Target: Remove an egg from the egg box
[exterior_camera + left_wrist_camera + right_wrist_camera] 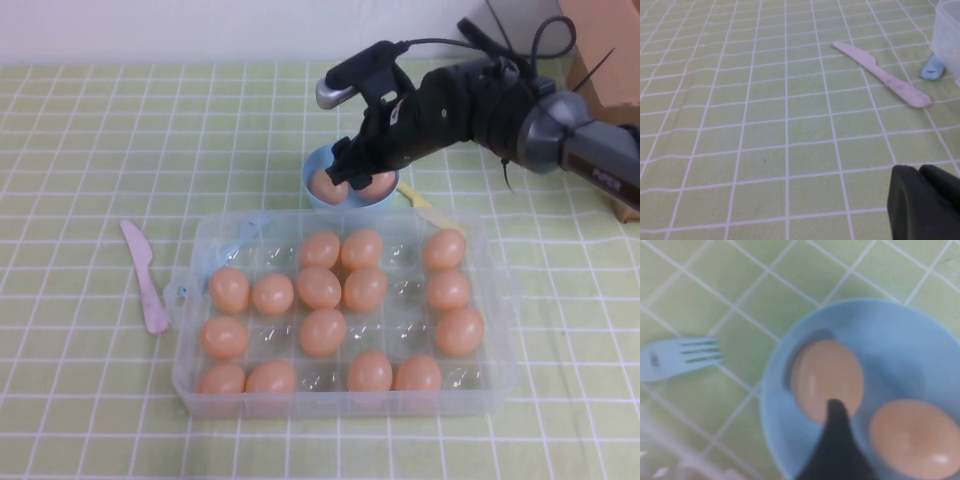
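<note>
Seen out of the egg box (500, 380) and resting in a round light-blue bowl (308, 178) just behind the box's far edge: the egg (328, 186), smooth and orange-tan, beside a second egg (380, 183) in the same bowl. Hovering directly over that bowl, just past the box's far edge: the right gripper (350, 168), its dark tip close against the egg in the right wrist view; open or closed, cannot tell. Off the box's latch side, low over bare cloth and absent from the high view: the left gripper (927, 200), a dark shape at the frame's corner, closed, apparently parked.

Judged from the layout, mostly done: egg clear of the box and down in the bowl, with at most pull-back of the right arm, and release if not already done, seemingly left. Still seated in the box's round cups: about fourteen matching eggs, with several cups bare.

Around the box: a pale pink plastic knife (145, 280) flat on the cloth just off the side with the pale blue latch (180, 292); a light-blue plastic fork (680, 357) near the bowl, shown in the right wrist view and, through the clear box, in the high view; a brown cardboard box (605, 50) well beyond the box's far right corner. Underneath everything: a pale green tablecloth (80, 130) gridded in white lines. Behind the table's far edge: a plain white wall (200, 25).
</note>
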{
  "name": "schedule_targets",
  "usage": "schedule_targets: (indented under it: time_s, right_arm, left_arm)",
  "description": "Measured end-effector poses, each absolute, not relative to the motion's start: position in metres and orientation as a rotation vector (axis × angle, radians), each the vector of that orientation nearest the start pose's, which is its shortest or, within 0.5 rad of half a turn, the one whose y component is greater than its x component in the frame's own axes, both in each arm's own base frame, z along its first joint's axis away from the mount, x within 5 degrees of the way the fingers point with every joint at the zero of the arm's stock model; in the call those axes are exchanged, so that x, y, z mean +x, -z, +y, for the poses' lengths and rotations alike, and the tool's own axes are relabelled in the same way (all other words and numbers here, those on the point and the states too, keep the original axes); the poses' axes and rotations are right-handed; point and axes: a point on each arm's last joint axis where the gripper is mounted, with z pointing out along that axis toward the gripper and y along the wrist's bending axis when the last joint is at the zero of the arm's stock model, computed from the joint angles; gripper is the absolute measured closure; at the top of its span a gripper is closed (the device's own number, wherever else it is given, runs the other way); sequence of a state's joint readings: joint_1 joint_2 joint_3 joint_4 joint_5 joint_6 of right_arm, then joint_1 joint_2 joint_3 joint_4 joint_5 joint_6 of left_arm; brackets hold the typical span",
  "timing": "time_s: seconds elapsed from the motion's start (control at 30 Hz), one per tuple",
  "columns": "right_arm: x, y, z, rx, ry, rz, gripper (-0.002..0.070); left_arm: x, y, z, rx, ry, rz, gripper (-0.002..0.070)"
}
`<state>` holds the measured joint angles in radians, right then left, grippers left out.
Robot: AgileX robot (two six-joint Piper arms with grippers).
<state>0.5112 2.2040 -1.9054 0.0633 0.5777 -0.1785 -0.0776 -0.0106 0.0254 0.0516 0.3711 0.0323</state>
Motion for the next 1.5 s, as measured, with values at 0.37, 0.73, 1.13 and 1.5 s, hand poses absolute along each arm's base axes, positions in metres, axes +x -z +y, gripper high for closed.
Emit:
schedule_targets:
  time_s: [0.37, 0.73, 1.13, 1.5]
  right_arm:
    - [0.380, -0.312, 0.255, -0.738, -0.340, 2.150, 0.0671]
    - [0.274, -0.363, 0.201, -0.723, -0.384, 1.994, 0.0691]
    - [0.188, -0.392, 0.138, -0.778, -0.330, 1.998, 0.0692]
    - [0.140, -0.346, 0.099, -0.733, -0.297, 1.776, 0.0692]
  left_arm:
    - [0.053, -0.172, -0.002, 0.135, -0.019, 1.864, 0.0679]
    - [0.053, -0.172, -0.002, 0.135, -0.019, 1.864, 0.0679]
    - [0.053, -0.172, -0.002, 0.135, -0.019, 1.864, 0.0679]
    - [0.053, -0.172, -0.002, 0.135, -0.019, 1.864, 0.0679]
